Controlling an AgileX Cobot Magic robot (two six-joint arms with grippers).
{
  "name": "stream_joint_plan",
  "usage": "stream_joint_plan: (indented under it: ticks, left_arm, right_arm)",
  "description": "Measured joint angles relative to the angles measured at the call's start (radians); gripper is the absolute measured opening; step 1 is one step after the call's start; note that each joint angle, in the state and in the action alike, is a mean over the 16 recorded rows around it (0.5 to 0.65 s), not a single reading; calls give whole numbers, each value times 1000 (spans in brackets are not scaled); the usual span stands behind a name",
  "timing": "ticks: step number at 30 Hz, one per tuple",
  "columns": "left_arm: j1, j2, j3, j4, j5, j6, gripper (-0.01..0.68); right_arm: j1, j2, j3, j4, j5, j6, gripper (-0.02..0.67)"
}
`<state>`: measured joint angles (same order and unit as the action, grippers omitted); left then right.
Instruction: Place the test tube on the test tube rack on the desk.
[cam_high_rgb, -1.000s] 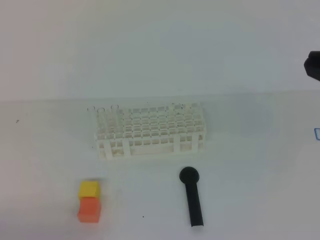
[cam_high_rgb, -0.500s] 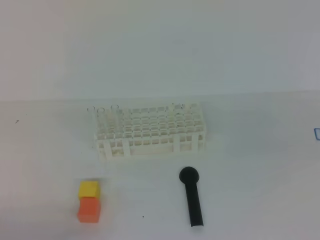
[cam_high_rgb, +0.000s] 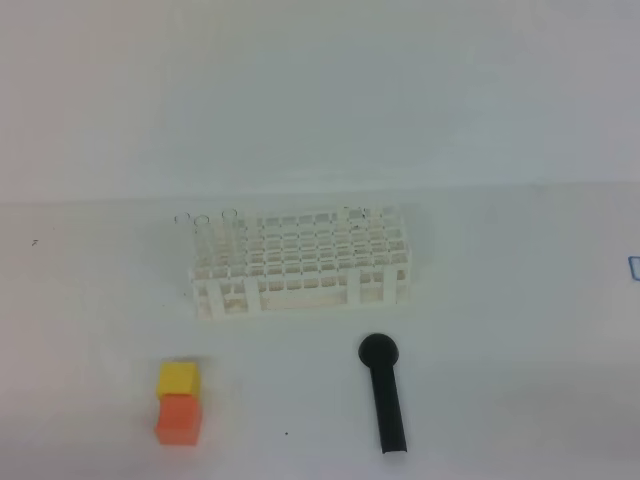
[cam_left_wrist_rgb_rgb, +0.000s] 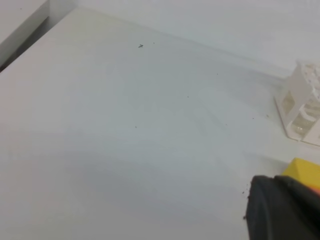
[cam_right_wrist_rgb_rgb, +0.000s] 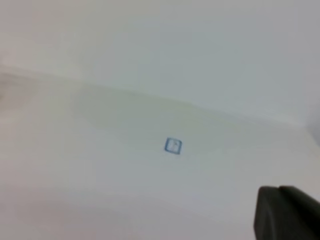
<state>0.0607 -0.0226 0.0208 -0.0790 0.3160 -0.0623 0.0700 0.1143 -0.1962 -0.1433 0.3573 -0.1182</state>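
The white lattice test tube rack (cam_high_rgb: 300, 262) stands in the middle of the white desk (cam_high_rgb: 500, 330). Faint clear test tube rims show above its back left corner (cam_high_rgb: 203, 220) and near its back right (cam_high_rgb: 352, 212); the tubes stand upright in the rack. No loose tube shows on the desk. Neither gripper shows in the exterior high view. A black part of my left gripper (cam_left_wrist_rgb_rgb: 280, 210) fills the lower right corner of the left wrist view, near the rack's end (cam_left_wrist_rgb_rgb: 302, 107). A black part of my right gripper (cam_right_wrist_rgb_rgb: 287, 212) shows over bare desk. Neither gripper's jaws show.
A black round-headed stick (cam_high_rgb: 384, 395) lies in front of the rack. A yellow block (cam_high_rgb: 178, 378) touches an orange block (cam_high_rgb: 180, 418) at the front left; the yellow one also shows in the left wrist view (cam_left_wrist_rgb_rgb: 305, 170). A small blue square mark (cam_right_wrist_rgb_rgb: 173, 145) is on the desk at right.
A black part of the right arm at the exterior view's right edge has moved out of view. The rack, tubes, stick and blocks have not moved.
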Motion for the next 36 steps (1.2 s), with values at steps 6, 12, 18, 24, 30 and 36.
stream_joint_plan:
  ticks: [6, 12, 18, 24, 30, 36]
  left_arm:
    - [0, -1, 0, 0, -1, 0, -1]
    - [0, -2, -6, 0, 6, 0, -1]
    - [0, -4, -6, 0, 13, 0, -1]
    - [0, -4, -6, 0, 18, 0, -1]
    - [0, -1, -8, 0, 17, 1, -1]
    - [0, 0, -10, 0, 17, 1, -1]
  right_arm:
    - [-63, -108, 142, -85, 3, 164, -1]
    - [-80, -126, 206, -131, 8, 269, -1]
    - [-80, -127, 218, -135, 9, 294, -1]
    - [-80, -127, 218, -125, 9, 270, -1]
    - [-80, -127, 218, -57, 9, 167, -1]
    - [-80, -127, 218, 26, 9, 57, -1]
